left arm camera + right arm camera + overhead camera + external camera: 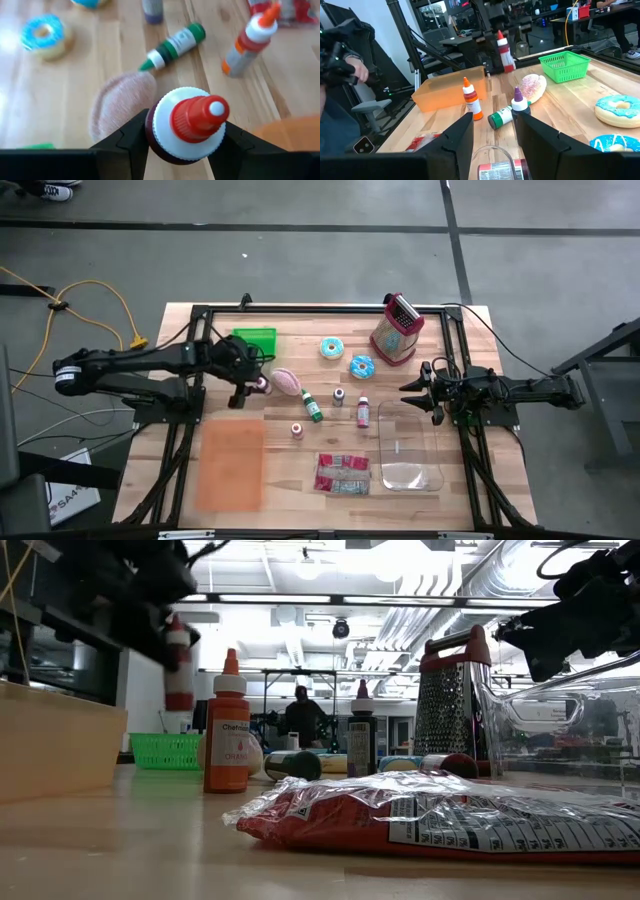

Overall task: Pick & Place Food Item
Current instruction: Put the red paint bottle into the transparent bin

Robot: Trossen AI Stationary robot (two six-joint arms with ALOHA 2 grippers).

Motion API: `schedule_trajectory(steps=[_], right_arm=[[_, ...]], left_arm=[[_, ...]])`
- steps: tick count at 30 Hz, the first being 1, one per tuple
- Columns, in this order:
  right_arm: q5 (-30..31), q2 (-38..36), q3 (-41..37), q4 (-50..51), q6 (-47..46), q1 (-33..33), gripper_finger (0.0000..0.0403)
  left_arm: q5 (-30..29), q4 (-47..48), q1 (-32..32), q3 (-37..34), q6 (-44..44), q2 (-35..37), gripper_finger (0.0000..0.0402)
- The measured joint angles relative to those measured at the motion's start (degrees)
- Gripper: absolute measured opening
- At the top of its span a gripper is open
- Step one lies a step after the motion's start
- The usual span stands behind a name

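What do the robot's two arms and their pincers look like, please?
Both arms are black, slim and jointed. The left pincer and the right pincer each end in two flat, angular, matte black fingers. No markings show on them.

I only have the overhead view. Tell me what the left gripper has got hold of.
Observer: The left gripper is shut on a red-capped bottle, with one finger on each side just under its white collar.
Operator: Confirm it is off the table.
Observer: In the low view the bottle hangs in the air, its base clear of the wooden table.
Operator: Now check the right gripper.
Observer: The right gripper is open, with nothing between its fingers.
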State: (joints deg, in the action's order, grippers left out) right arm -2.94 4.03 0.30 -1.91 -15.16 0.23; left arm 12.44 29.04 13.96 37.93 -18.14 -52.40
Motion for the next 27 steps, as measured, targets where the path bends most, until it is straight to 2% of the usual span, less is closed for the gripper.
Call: schedule_trajectory(steps=[4, 8, 27], right_arm=[[-0.02, -0.01, 0.0, 0.0, 0.0, 0.02, 0.0142], [-0.02, -0.01, 0.01, 0.01, 0.0, 0.01, 0.0142], [-0.02, 0.0, 0.02, 0.0, 0.0, 0.0, 0.0142]], left_arm=[[-3.37, 0.6, -2.34, 3.74, 1.94, -1.13, 0.0154], [-6.32, 2.11, -4.38, 7.7, 6.82, -5.33, 0.0154], [-8.02, 0.59, -12.67, 29.65, 9.16, -29.59, 0.0154]])
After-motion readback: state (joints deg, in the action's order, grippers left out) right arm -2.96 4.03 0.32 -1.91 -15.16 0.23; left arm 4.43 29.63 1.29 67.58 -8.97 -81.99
